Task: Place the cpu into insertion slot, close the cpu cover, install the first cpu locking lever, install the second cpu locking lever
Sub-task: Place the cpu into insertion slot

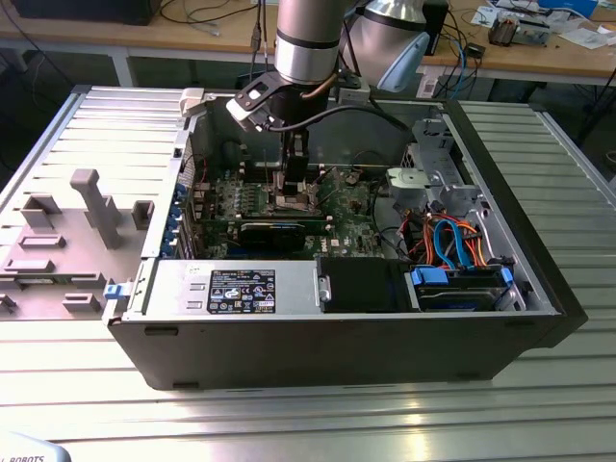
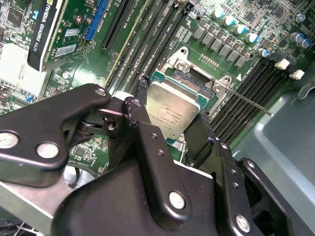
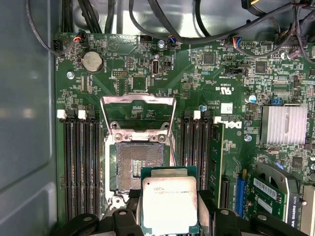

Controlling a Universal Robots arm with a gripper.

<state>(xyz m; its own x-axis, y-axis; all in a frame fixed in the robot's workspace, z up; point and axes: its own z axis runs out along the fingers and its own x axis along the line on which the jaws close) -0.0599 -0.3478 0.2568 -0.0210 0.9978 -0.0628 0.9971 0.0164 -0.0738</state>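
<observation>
In the exterior view the grey robot arm reaches down from the far side into an open dark grey computer case (image 1: 337,346) lying on a ribbed metal table (image 1: 289,414). Its black two-fingered gripper (image 1: 294,188) hangs low over the middle of the green motherboard (image 1: 351,207). The gripper is clenched on the cpu (image 2: 172,113), a small flat square chip with a dull silver-grey metal top. In the second wrist view one black finger (image 2: 140,110) presses each of two opposite edges, and the first wrist view shows the chip's top facing up. The insertion slot (image 3: 138,167), a dark square socket recess edged in silvery metal, lies bare, its contact field uncovered. The held chip sits just beside it and overlaps one edge of it in both wrist views; whether chip and socket touch cannot be told. The cpu cover (image 3: 138,115), a thin silvery frame plate with a square window, is swung open away from the slot, on the side opposite the chip. Long black memory slots (image 3: 78,162) run along both sides of the socket. A thin silvery lever rod (image 2: 248,102) sticks out beside the socket. Toward the exterior view's right, orange and blue cables (image 1: 457,241) bunch inside the case. A grey plastic fixture (image 1: 91,207) stands on the table at the exterior view's left.
</observation>
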